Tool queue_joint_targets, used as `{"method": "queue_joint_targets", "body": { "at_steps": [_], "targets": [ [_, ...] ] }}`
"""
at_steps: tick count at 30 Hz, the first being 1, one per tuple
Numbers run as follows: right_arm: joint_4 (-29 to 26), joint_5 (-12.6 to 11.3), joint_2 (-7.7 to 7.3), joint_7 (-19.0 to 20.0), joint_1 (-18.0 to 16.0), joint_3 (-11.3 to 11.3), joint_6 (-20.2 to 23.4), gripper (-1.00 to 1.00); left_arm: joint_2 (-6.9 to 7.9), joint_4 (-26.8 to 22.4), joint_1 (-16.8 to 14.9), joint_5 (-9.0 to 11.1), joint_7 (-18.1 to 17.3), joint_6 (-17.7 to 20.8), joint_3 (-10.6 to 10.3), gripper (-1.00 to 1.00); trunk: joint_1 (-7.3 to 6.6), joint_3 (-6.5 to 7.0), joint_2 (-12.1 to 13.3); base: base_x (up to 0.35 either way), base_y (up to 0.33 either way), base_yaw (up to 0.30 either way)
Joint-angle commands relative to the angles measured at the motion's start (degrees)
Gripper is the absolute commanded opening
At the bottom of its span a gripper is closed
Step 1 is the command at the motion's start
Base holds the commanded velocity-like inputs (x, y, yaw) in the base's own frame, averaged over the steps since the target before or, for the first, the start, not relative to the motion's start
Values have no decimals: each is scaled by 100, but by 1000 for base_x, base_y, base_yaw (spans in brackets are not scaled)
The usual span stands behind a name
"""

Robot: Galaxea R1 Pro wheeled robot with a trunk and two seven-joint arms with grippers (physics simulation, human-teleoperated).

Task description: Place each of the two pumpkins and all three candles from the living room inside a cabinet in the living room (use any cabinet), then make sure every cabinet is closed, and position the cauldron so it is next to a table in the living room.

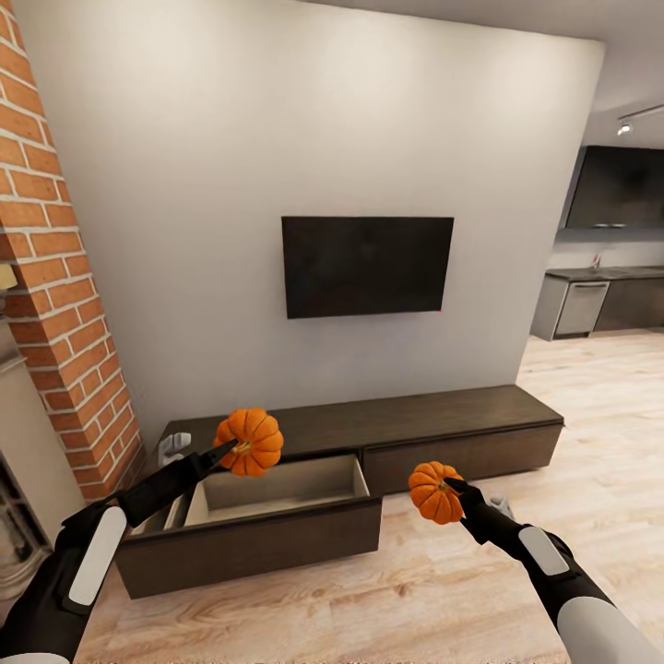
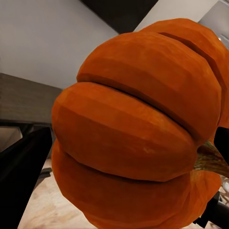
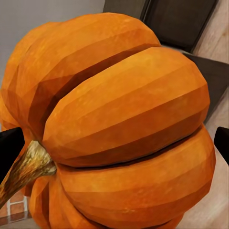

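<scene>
So, head view first: the robot is facing the long, low dark-brown wooden cabinet (image 1: 369,433) under the wall-mounted black TV (image 1: 367,265), with its wide left drawer (image 1: 277,503) pulled out and showing a pale inside. The left gripper (image 1: 231,451) is holding one round, ribbed bright-orange pumpkin (image 1: 249,441) right over the back of that open drawer, which looks like it's lining up for a drop-in. The right gripper (image 1: 452,487) is carrying the second orange pumpkin (image 1: 435,492) out in front of the drawer's right end, over the light wood plank floor (image 1: 553,480), probably waiting its turn.

Left wrist view: the pumpkin (image 2: 138,133) is sitting wedged between two black fingers (image 2: 21,176), stem off to one side, so that gripper is clamping on it.

Right wrist view: same deal, the other pumpkin (image 3: 124,124) is pinched between dark fingertips (image 3: 9,148) at both edges, brown stem sticking out sideways. No candles or cauldron around here.
</scene>
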Motion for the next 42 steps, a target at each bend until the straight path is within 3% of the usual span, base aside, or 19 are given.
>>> {"method": "queue_joint_targets", "body": {
  "at_steps": [1,40,42],
  "targets": [
    [0,-7,3,7,-5,-34,40,-100,0,-3,-4,26,3,38,5,-100,-22,1,35,0,0,0],
    [-24,-1,9,27,-5,-25,40,-100,0,1,-4,48,-3,38,11,-100,-879,355,1599,0,0,0],
    [-35,4,11,44,-5,-20,40,-100,0,1,-4,52,-3,38,12,-100,-879,338,1599,0,0,4]
  ]
}}
